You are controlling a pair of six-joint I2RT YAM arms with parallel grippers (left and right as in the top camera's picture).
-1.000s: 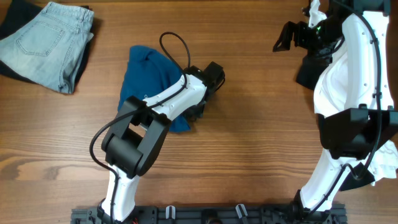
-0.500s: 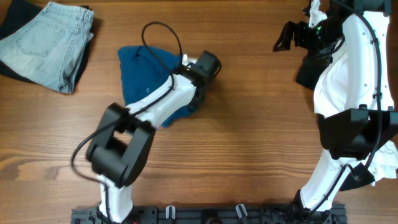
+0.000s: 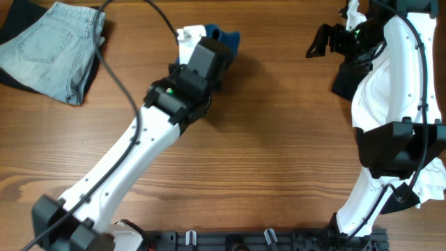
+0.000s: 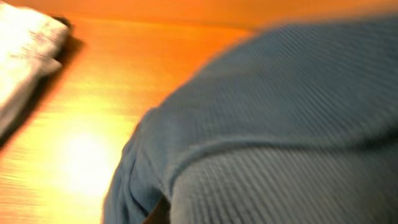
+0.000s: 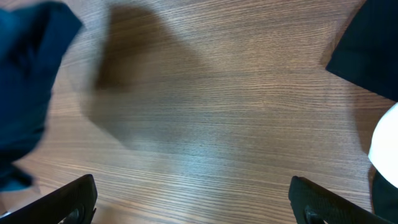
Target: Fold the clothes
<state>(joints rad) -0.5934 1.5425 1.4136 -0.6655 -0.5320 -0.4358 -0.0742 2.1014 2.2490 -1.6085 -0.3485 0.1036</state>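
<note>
The clothes, a deep teal-blue shirt (image 3: 228,36), show only as a small bunch at the far middle of the table, mostly hidden by my left arm. My left gripper (image 3: 214,43) is shut on the shirt and holds it up off the wood. In the left wrist view, blurred ribbed teal fabric (image 4: 280,124) fills most of the picture and hides the fingers. My right gripper (image 3: 322,42) hovers at the far right, apart from the shirt. It is open (image 5: 196,205), with bare wood between its fingers. The shirt (image 5: 28,81) blurs at that view's left edge.
Folded pale-blue jeans (image 3: 52,49) lie at the far left corner on a dark cloth, also pale (image 4: 25,56) in the left wrist view. A black cloth (image 3: 345,80) and a white garment (image 5: 385,143) lie by the right arm's base.
My left arm has swung up and away to the far middle of the table, carrying the teal shirt off the spot where it lay. The right arm has not moved.
</note>
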